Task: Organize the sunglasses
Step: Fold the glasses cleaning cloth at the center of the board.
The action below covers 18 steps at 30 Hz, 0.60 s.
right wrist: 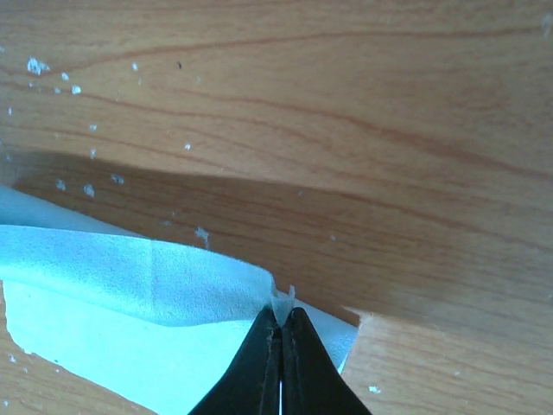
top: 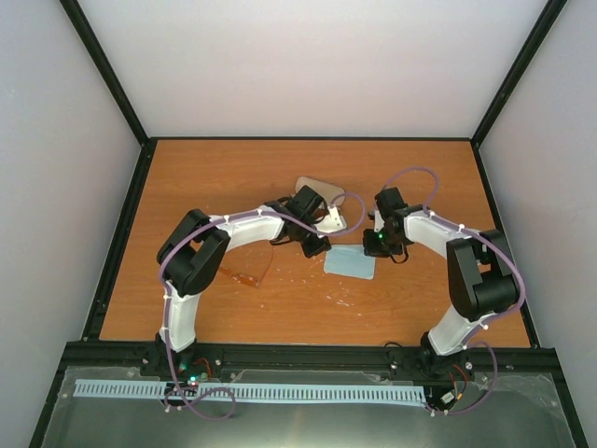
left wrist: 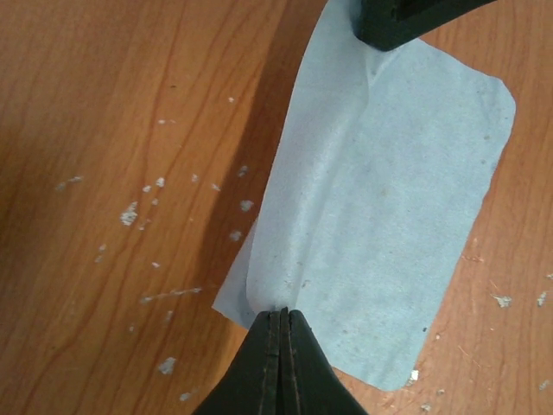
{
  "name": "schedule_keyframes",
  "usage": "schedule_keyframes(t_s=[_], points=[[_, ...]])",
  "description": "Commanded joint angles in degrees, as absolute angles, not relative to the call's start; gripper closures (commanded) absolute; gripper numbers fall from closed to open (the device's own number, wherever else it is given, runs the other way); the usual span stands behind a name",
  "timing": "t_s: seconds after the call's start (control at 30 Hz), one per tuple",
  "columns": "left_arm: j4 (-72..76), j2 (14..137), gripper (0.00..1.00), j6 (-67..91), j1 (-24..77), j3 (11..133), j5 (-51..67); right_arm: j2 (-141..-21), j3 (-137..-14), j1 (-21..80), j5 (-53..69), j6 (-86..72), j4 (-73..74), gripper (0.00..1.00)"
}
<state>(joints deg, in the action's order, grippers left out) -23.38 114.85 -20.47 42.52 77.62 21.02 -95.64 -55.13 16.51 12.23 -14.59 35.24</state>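
Note:
The sunglasses (top: pixel 248 272), thin and orange-brown, lie on the table under the left arm's forearm, left of both grippers. The light-blue cloth (top: pixel 350 263) lies at the table's middle. My left gripper (top: pixel 315 246) is shut on the cloth's left edge; in the left wrist view it (left wrist: pixel 281 313) pinches a raised fold of the cloth (left wrist: pixel 389 199). My right gripper (top: pixel 377 245) is shut on the cloth's right corner; in the right wrist view it (right wrist: pixel 281 311) holds that corner of the cloth (right wrist: pixel 130 294) slightly lifted.
The oblong grey-brown case (top: pixel 311 185) lies behind the left gripper, partly hidden by the arm. The right gripper's fingers (left wrist: pixel 406 22) show at the top of the left wrist view. Pale flecks dot the wooden table (top: pixel 410 308). Black frame rails edge the table.

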Motion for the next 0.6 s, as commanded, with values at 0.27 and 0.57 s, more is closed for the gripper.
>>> schedule_keyframes(t_s=[0.27,0.57], points=[[-23.3,111.1,1.00,-20.0,44.0,75.3,23.0,-90.9,-50.2,16.5,13.8,-15.5,33.3,0.96],[-21.9,111.4,1.00,-19.9,46.4,72.4,23.8,-91.2,-48.0,17.4,14.7,-15.2,33.5,0.92]])
